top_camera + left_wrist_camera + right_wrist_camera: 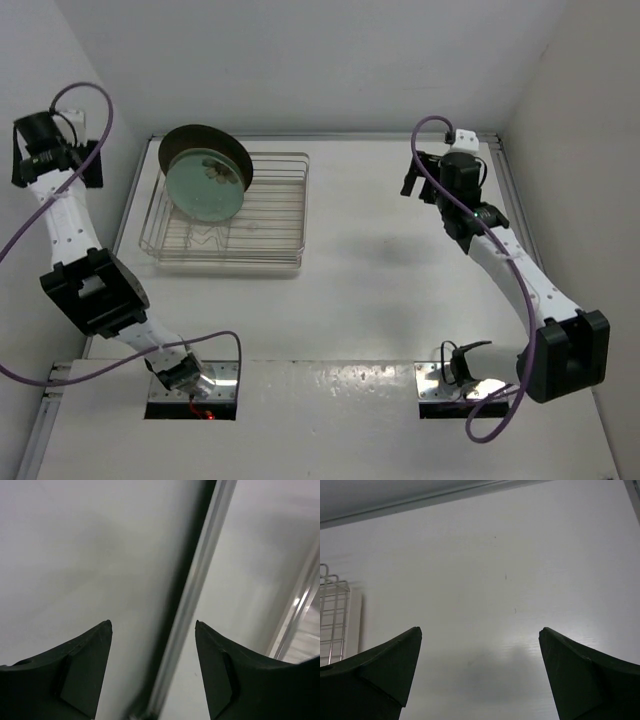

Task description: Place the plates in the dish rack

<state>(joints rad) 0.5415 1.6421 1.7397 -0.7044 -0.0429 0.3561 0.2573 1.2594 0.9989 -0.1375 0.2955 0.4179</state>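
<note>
The dish rack (270, 225) sits at the back left of the table. A dark brown plate (205, 138) stands in it at its back left end. A mint-green plate (205, 188) leans against the brown plate's front. I cannot make out a second green plate. My left gripper (70, 165) is raised by the left wall, left of the rack, open and empty (153, 625). My right gripper (415, 180) hovers over bare table right of the rack, open and empty (480, 630). The rack's corner (332, 615) shows at the left edge of the right wrist view.
White walls enclose the table on the left, back and right. An aluminium frame rail (200, 580) runs along the left wall under my left gripper. Two arm base plates (450, 385) sit at the near edge.
</note>
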